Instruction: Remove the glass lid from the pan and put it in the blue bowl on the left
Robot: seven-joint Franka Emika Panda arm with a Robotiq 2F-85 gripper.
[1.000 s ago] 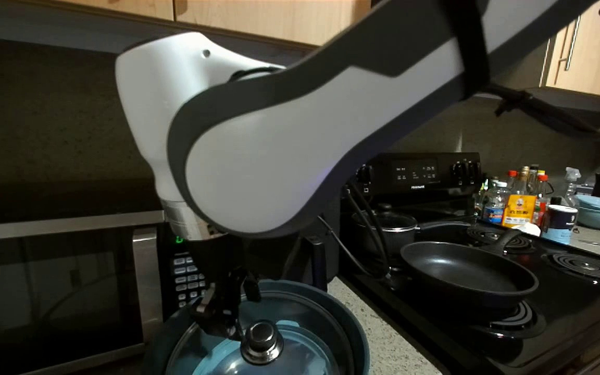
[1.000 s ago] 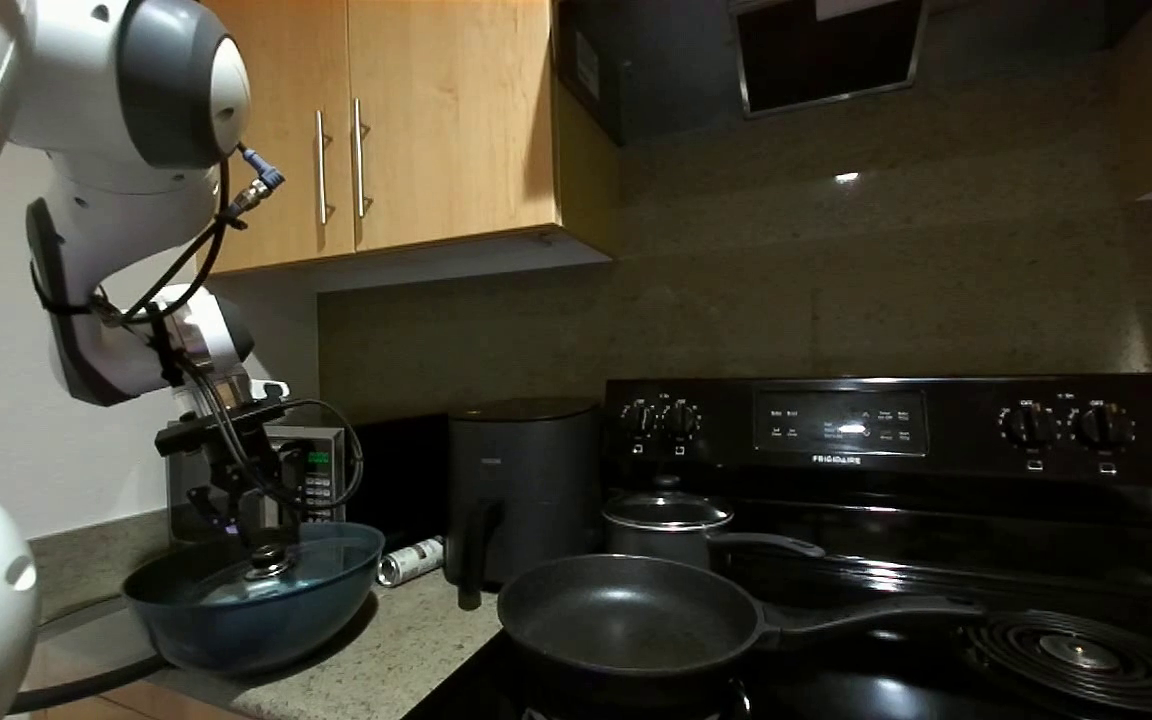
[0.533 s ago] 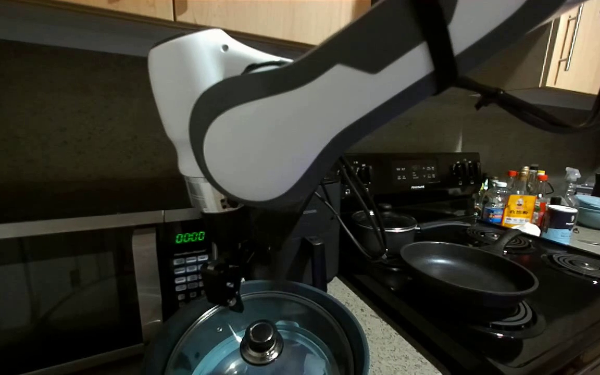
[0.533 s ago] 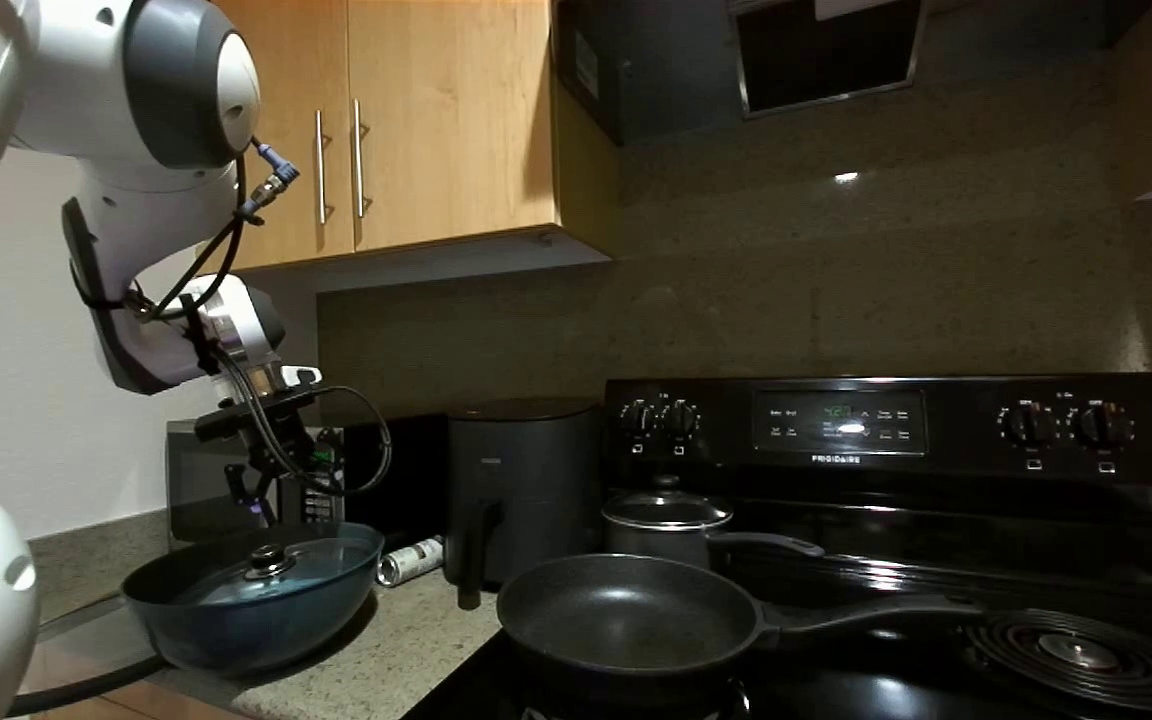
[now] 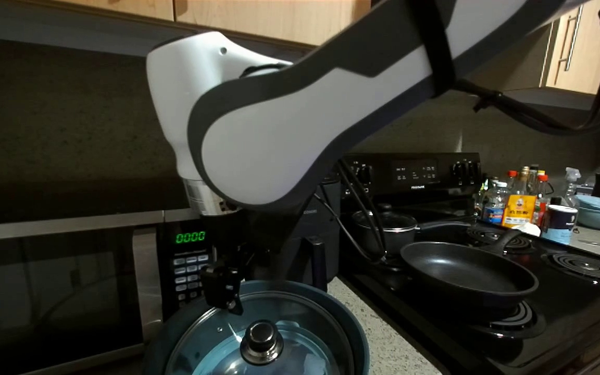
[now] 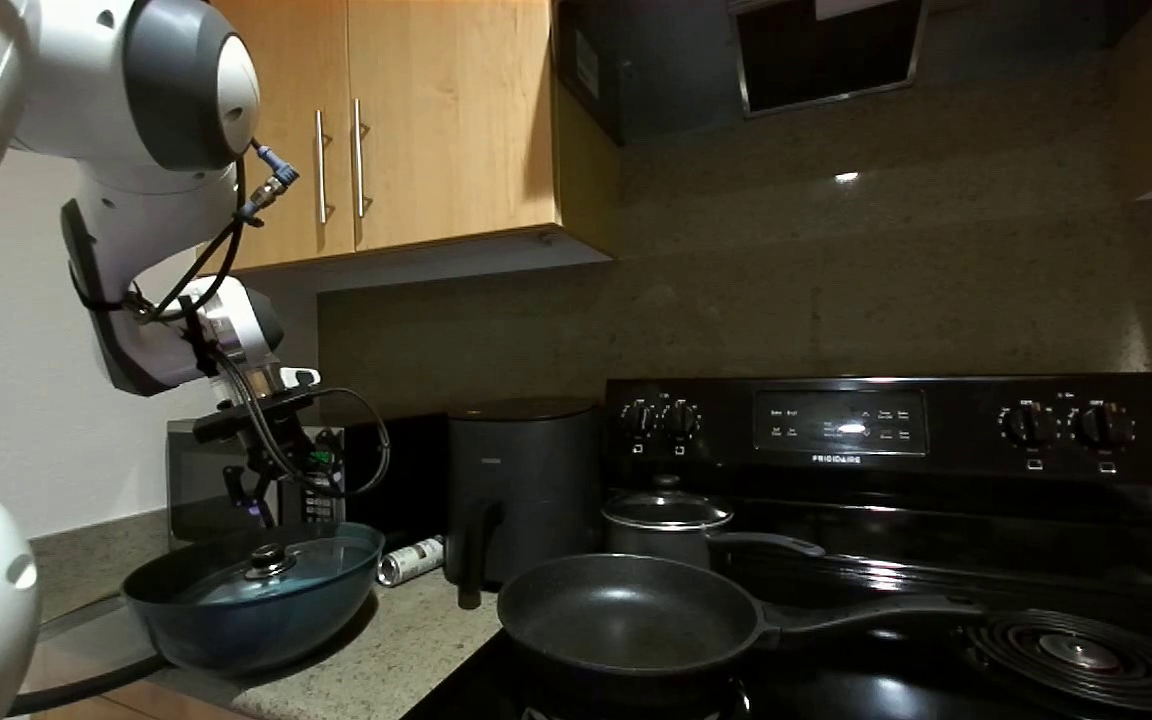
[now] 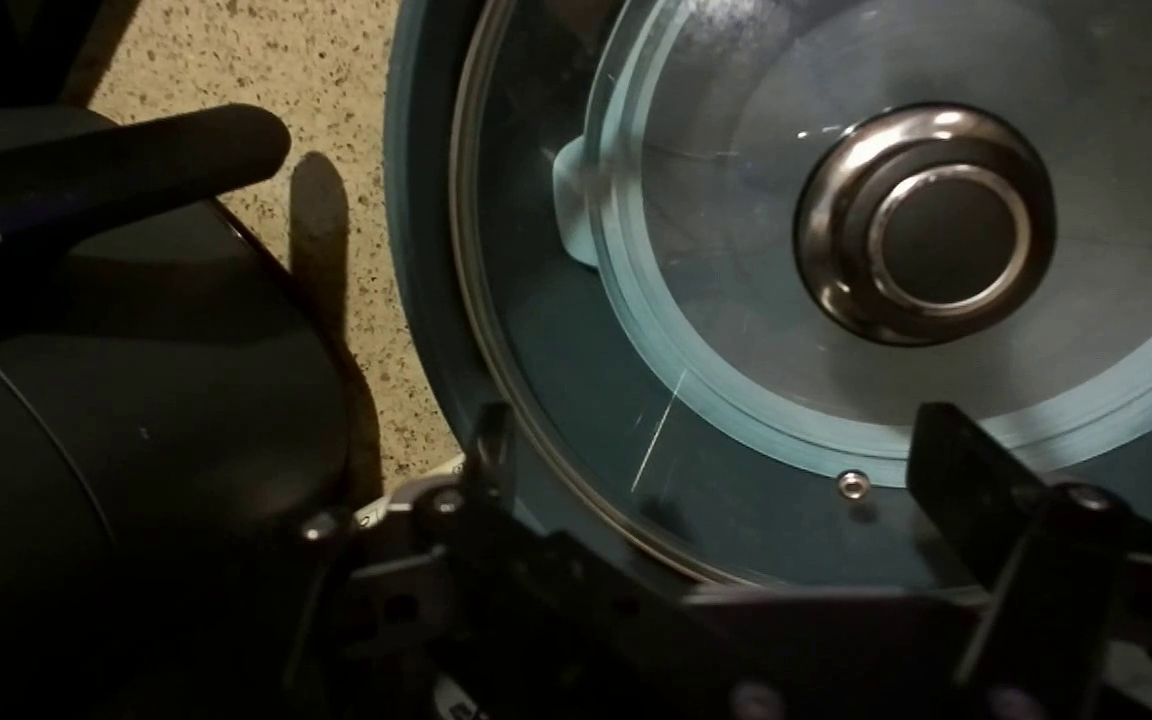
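Observation:
The clear glass lid (image 7: 951,235), with its metal rim and dark knob, lies inside the blue bowl (image 6: 246,630) on the counter at the left. Through the glass a lighter teal ring shows in the bowl. My gripper (image 7: 714,412) hovers above the lid near its edge, apart from the knob. Its two fingers stand wide apart in the wrist view, with nothing between them. In an exterior view the gripper (image 6: 256,505) hangs over the far side of the bowl. The black pan (image 6: 631,620) stands uncovered on the stove.
Behind the pan sits a dark pot (image 6: 666,540) with its own lid. A black air fryer (image 6: 526,480) and a can (image 6: 411,562) stand right of the bowl. Behind the bowl is a microwave (image 5: 60,291). Bottles (image 5: 519,203) crowd the counter beyond the stove.
One second ago my gripper was down at the lid's knob. It has risen and moved back from it, barely moving in the last half second. Lid and bowl stayed in place.

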